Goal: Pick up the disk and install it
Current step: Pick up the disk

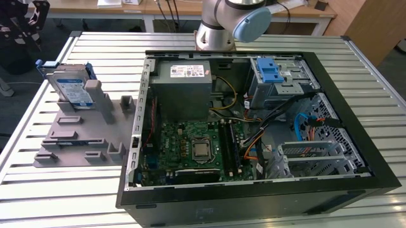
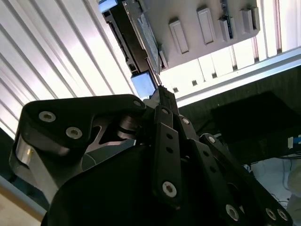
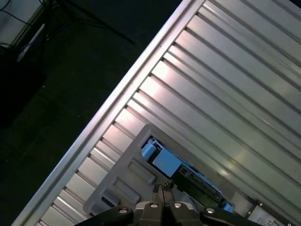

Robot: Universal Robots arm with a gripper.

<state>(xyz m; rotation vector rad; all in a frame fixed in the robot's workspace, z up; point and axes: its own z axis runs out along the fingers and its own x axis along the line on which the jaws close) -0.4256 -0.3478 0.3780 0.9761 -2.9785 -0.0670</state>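
Note:
The disk (image 1: 70, 88) is a silver drive with a blue-and-white label and a blue bracket. It stands upright in a slot at the far end of the grey tray (image 1: 76, 147), on the exterior view's left. My gripper (image 1: 28, 21) hangs high above that corner of the table, apart from the disk. In the first wrist view its fingertips (image 3: 162, 189) are pressed together with nothing between them, above the disk's blue edge (image 3: 162, 161). In the second wrist view the shut gripper (image 2: 160, 89) points down at the disk (image 2: 138, 35) in the tray (image 2: 211, 28).
An open black computer case (image 1: 355, 142) lies on the slatted metal table (image 1: 63, 190), right of the tray. Inside are a grey metal box (image 1: 184, 90), a green board (image 1: 190, 147), cables and a drive bay with a blue latch (image 1: 270, 72). The arm's base (image 1: 216, 28) stands behind the case.

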